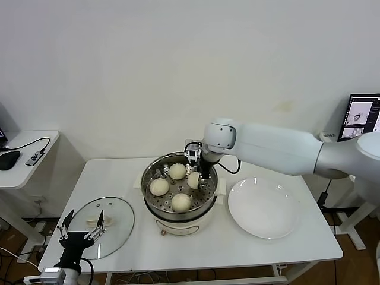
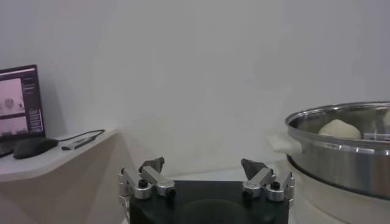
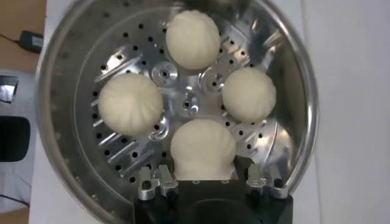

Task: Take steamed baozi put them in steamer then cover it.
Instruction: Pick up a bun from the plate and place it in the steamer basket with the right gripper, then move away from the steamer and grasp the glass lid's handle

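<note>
A: While the right gripper [image 3: 204, 182] sits in the steamer [image 1: 209, 199] at frame centre, is it gripping that fourth baozi [image 3: 203, 148]?

B: Looks clenched on it, probably. Left gripper [image 1: 81, 228] hangs released, lower left, over the cover [image 1: 119, 228].

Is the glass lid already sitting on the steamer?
No, the glass lid lies flat on the table to the left of the open steamer.

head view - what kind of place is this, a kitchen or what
Probably a lab or office test room, not a kitchen: the steamer sits on a plain white table, with a monitor at one side and a mouse on a side desk.
</note>
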